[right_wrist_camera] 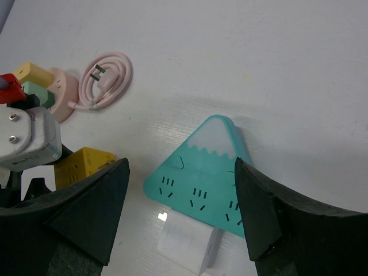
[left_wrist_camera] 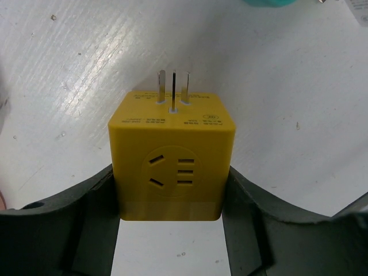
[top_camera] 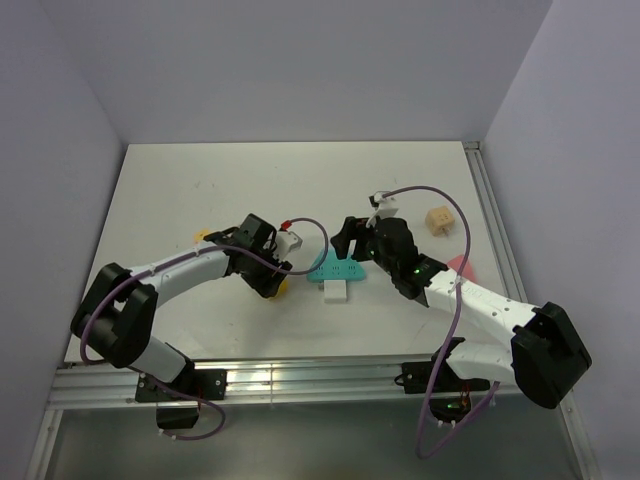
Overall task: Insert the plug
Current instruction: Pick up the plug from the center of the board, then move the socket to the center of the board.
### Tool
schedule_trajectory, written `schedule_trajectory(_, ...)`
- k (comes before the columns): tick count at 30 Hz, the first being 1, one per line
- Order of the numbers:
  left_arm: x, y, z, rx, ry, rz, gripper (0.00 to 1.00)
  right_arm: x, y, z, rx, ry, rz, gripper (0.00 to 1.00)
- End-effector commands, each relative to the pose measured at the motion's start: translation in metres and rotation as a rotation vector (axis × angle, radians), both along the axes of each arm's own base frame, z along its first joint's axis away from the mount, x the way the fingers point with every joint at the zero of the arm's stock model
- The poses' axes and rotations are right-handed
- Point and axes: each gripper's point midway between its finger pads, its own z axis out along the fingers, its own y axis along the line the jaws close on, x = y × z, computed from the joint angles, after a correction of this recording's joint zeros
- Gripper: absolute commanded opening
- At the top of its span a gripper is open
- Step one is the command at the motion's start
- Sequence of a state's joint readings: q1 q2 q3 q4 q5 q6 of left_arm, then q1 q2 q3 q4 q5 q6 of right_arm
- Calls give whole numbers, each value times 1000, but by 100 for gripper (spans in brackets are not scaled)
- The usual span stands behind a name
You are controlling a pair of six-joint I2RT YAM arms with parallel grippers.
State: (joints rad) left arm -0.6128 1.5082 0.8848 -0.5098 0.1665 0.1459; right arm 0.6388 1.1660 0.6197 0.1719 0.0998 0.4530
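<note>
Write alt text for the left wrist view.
A yellow cube adapter sits between the dark fingers of the left end effector, which touch both its sides. Three metal prongs stick out of its far face, over a white table.

The white worktop (top_camera: 200, 180) carries a teal triangular power strip (right_wrist_camera: 198, 172) near its middle, with a white block (right_wrist_camera: 184, 247) against the strip's near edge. Just left sits a yellow cube (left_wrist_camera: 172, 161) with three metal prongs on one side. Farther left lies a pink coiled cable (right_wrist_camera: 106, 77). To the right are a beige cube (top_camera: 437, 221) and a pink triangular block.
</note>
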Motion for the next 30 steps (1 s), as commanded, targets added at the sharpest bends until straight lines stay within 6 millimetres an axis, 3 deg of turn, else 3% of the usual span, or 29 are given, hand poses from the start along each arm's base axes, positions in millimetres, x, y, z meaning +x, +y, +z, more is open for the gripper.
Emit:
schedule_trajectory(1, 7, -8, 23, -61, -64, -11, 30, 6, -2, 7, 18, -20, -19, 80)
schedule_trajectory(6, 13, -18, 61, -170, -167, 6, 21, 14, -9, -14, -38, 57, -70, 80)
schedule_trajectory(8, 14, -23, 83, -236, -209, 14, 14, 20, -13, -19, -52, 79, -104, 78)
schedule_trajectory(10, 14, -29, 100, -288, -222, 35, 1, 21, -18, -26, -60, 107, -129, 74)
schedule_trajectory(15, 15, -39, 112, -344, -169, 129, 0, 24, -19, -44, -28, 178, -106, 75)
schedule_trajectory(16, 16, -40, 112, -355, -169, 145, 0, 23, -16, -46, -6, 197, -82, 89)
schedule_trajectory(19, 20, -44, 123, -425, -212, 189, 0, 22, 0, -50, 54, 230, 34, 98)
schedule_trajectory(25, 17, -43, 144, -556, -293, 229, 0, 26, 1, -73, 61, 308, 67, 98)
schedule_trajectory(30, 14, -39, 140, -527, -272, 248, 0, 23, 8, -86, 84, 352, 122, 96)
